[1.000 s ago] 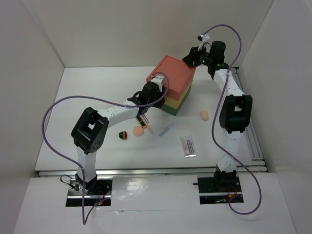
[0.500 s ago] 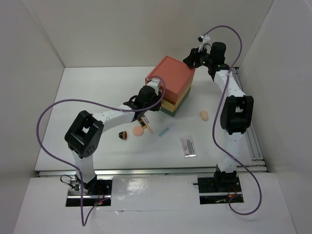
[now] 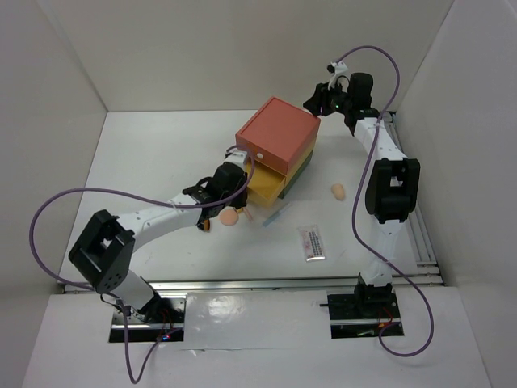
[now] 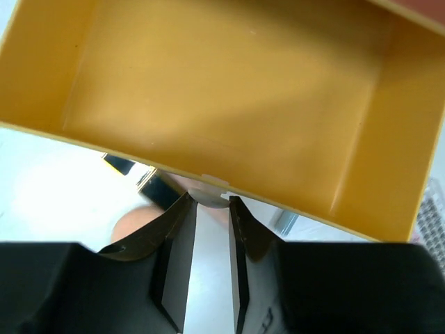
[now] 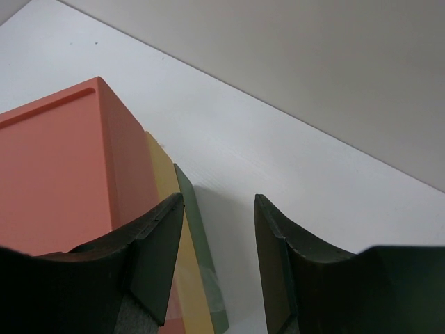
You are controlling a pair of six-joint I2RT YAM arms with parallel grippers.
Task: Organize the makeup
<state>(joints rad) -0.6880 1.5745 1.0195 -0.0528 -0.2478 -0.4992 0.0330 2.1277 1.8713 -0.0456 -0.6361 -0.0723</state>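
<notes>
- A white table (image 3: 145,162) is seen from above, with a stacked drawer box (image 3: 277,133) of coral, yellow and green tiers set towards its far side.
- The left gripper (image 4: 208,200) is pinched on the small pale knob (image 4: 207,193) at the front of the yellow drawer (image 4: 208,83). One finger is pressed to each side of the knob.
- The yellow drawer is shown drawn out of the box towards the left gripper, with its bare floor directly ahead of the fingertips.
- A round compact (image 3: 230,217) in a peach tone is seen on the table just beneath and behind the left gripper's fingers. A small black item (image 3: 204,224) lies just beside it, further back along that arm.
- A blue stick (image 3: 277,214) is seen near the left gripper, off to its right. A clear lash pack (image 3: 313,242) lies further out the same way.
- The right gripper (image 5: 217,202) is held with its fingers spread apart at the far upper corner of the box. Mostly white table is seen between them, and the box's rear edge lies by its left finger. Whether the box is touched cannot be told.
- A peach sponge (image 3: 338,191) is seen well apart from both grippers, on the table beside the right arm's elbow.
</notes>
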